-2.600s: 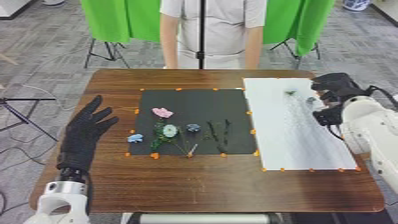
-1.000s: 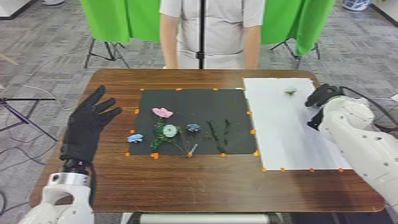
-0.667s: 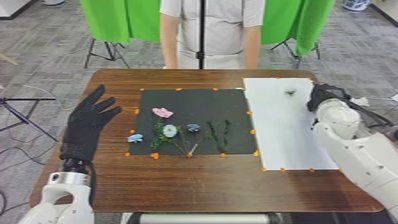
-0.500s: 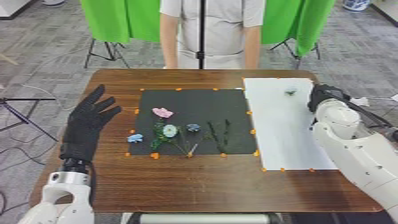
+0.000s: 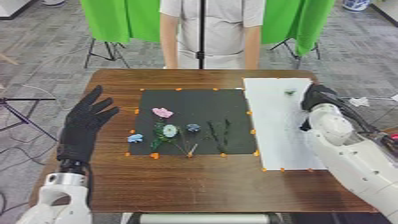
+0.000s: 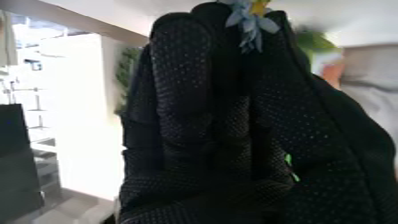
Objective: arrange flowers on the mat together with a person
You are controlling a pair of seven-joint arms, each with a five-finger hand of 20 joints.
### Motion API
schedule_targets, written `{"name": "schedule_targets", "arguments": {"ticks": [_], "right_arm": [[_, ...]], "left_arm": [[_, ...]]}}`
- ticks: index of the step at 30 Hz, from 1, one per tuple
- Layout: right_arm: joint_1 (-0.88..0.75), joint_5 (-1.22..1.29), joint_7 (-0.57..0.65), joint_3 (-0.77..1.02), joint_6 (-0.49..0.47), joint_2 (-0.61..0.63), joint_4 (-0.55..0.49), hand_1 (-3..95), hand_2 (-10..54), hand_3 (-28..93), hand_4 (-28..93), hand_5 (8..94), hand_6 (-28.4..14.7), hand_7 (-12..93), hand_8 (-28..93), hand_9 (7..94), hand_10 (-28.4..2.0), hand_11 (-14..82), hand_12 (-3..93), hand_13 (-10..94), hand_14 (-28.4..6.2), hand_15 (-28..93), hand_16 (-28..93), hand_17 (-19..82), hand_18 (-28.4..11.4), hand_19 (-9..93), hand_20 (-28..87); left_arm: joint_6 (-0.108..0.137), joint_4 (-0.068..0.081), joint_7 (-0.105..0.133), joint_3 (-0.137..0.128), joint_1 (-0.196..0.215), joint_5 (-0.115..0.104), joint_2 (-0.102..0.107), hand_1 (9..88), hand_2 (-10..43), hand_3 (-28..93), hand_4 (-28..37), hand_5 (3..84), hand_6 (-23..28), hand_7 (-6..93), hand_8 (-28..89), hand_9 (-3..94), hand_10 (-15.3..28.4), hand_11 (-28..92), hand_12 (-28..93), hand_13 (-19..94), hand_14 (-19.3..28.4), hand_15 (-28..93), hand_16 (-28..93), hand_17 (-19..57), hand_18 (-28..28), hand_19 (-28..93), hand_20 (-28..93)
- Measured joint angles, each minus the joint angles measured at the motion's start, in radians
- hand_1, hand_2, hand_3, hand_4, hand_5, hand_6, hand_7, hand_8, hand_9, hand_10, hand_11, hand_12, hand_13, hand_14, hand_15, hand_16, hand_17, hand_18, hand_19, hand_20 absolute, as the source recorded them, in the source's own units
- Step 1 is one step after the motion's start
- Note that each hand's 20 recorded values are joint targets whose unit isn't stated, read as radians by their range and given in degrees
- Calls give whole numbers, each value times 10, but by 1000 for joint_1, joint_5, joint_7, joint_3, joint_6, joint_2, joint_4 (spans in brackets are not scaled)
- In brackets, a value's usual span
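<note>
On the right part of the white sheet, my right hand [image 5: 317, 97] is low over its right edge. In the right wrist view the right hand [image 6: 195, 120] pinches a light-blue flower [image 6: 253, 22] between thumb and fingers, and a bit of green shows by the palm. The black mat [image 5: 191, 100] holds a pink flower [image 5: 162, 112], a pale blue-white flower [image 5: 170, 130], a small blue flower [image 5: 193, 127], another blue one [image 5: 134, 138] at its left edge, and dark green stems [image 5: 218, 135]. My left hand [image 5: 83, 122] is raised left of the mat, fingers straight.
A small white-green flower [image 5: 290, 92] lies on the white sheet [image 5: 282, 130] near its far end. Orange tabs line mat and sheet. A person stands across the brown table [image 5: 178, 185], arms down, behind a dark vertical pole.
The right hand, spread beside a small blue flower on the sheet at first, has closed on it and turned; its arm has swung left. The left hand has shifted slightly.
</note>
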Motion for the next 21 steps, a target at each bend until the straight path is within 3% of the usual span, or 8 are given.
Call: {"name": "schedule_targets", "arguments": {"ticks": [5, 21], "right_arm": [[24, -9, 8, -71, 100, 13, -69, 643, -95, 657, -283, 802, 24, 278, 1, 873, -58, 158, 379, 809, 4, 460, 330, 369, -103, 779, 252], [119, 75, -144, -166, 84, -21, -354, 638, -95, 675, -283, 806, 19, 258, 19, 871, -67, 159, 383, 800, -5, 474, 331, 359, -111, 791, 247]], "left_arm": [[0, -4, -11, -8, 14, 3, -6, 238, 42, 799, -275, 338, 37, 112, -90, 341, 161, 202, 89, 265, 240, 386, -49, -95, 259, 456, 122], [-2, -13, -46, -32, 36, 23, -34, 240, 42, 798, -274, 338, 37, 112, -91, 341, 161, 202, 89, 265, 240, 387, -49, -95, 259, 457, 121]]}}
